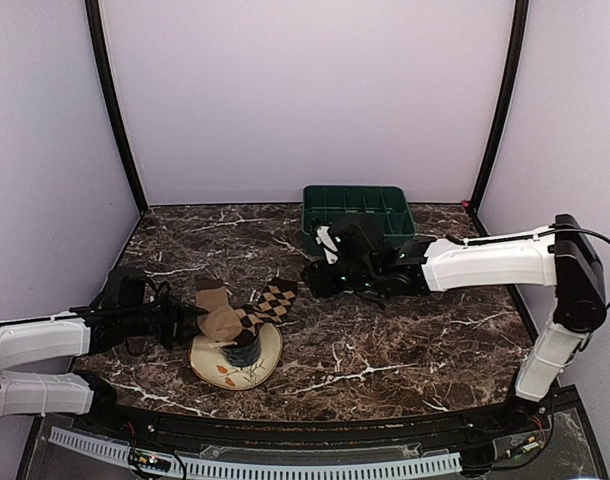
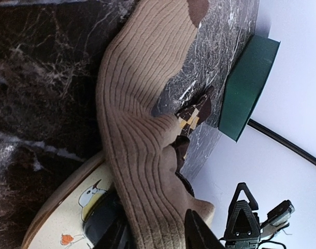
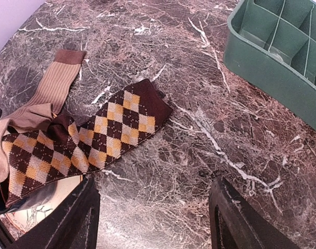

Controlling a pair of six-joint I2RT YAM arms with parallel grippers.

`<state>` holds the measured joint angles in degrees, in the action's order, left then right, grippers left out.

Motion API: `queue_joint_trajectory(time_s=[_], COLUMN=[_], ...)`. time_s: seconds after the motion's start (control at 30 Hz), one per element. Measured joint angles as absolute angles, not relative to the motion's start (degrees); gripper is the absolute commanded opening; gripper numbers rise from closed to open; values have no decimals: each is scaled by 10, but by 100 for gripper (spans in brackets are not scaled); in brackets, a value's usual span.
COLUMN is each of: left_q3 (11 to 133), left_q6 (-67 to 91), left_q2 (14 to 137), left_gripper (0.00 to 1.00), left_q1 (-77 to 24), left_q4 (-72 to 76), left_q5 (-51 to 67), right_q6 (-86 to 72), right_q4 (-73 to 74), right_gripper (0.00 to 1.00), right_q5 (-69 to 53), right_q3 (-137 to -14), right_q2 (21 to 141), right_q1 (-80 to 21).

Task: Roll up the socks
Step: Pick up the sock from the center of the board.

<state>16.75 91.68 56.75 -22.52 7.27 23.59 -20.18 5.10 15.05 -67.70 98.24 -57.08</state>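
A plain tan sock (image 1: pixel 215 316) lies partly on the table and partly over the dish, beside a diamond-check sock (image 1: pixel 274 299) whose toe end rests on the marble. My left gripper (image 1: pixel 185 322) is closing on the tan sock (image 2: pixel 142 104), whose ribbed fabric fills the gap between the jaws (image 2: pixel 155 236). The check sock (image 3: pixel 96 135) crosses the tan sock (image 3: pixel 49 93) in the right wrist view. My right gripper (image 3: pixel 153 218) is open and empty, over bare marble just right of the check sock, and it also shows in the top view (image 1: pixel 313 277).
A round cream dish (image 1: pixel 270 362) with orange marks holds a dark blue cup (image 1: pixel 247 350) under the socks. A green divided tray (image 1: pixel 355 188) stands at the back, behind the right arm. The dish (image 2: pixel 70 218) and tray (image 2: pixel 248 83) show in the left wrist view.
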Motion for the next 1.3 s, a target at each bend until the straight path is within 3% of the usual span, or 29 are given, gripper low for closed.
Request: queue_joint_trajectory(time_s=[0.17,0.33,0.9,1.3], left_q3=[165,164,188,244], left_q6=[924,926,875,698], left_q2=[570,569,467,518], left_gripper=[13,4,0,0], left_q1=[-228,-228,-228,-196], left_q4=[88,94,21,131], left_q5=[236,234,172,112], right_q6=[-202,-202,-201,-200], right_q4=[51,51,51,25], right_gripper=[66,66,66,66], right_q5=[150,150,150,169], right_q3=[-678,-681,-687,-662], right_q2=[988,995,995,988], right_q1=[-573,-575,-577,-580])
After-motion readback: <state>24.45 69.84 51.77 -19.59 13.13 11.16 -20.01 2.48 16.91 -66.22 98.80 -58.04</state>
